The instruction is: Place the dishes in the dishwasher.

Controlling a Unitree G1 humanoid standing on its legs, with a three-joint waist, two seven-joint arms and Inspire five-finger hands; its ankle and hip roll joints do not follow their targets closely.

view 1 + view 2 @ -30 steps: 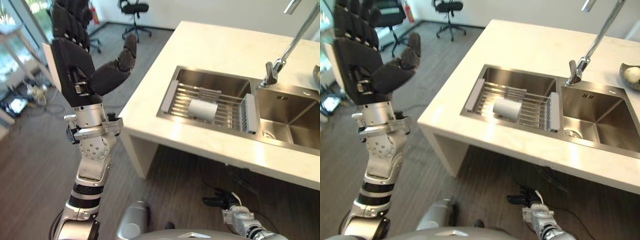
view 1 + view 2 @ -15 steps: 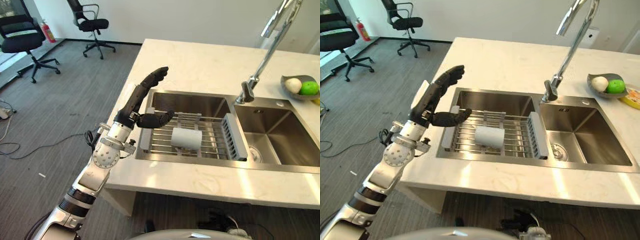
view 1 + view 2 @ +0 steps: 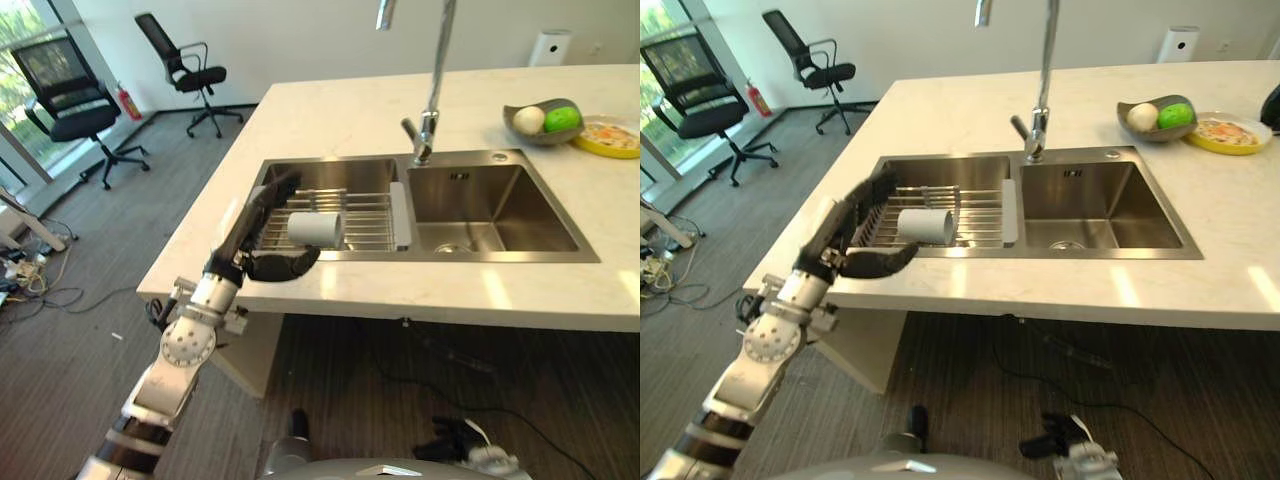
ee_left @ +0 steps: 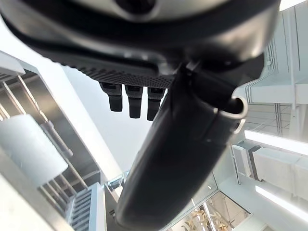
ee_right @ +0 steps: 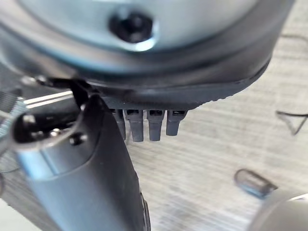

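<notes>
Reach step: left hand, fingers released and empty, near the white cup lying on the sink rack. Next, presumably, closing round the cup. Right hand hangs released.

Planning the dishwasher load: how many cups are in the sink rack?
1: a white cup lying on its side on the wire rack in the left basin, just past the left hand. None look hidden.

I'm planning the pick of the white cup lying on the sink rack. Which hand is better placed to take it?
Left. The left hand is open at the sink's edge right beside the cup on the rack. The right hand hangs low over the floor, away from the sink.
</notes>
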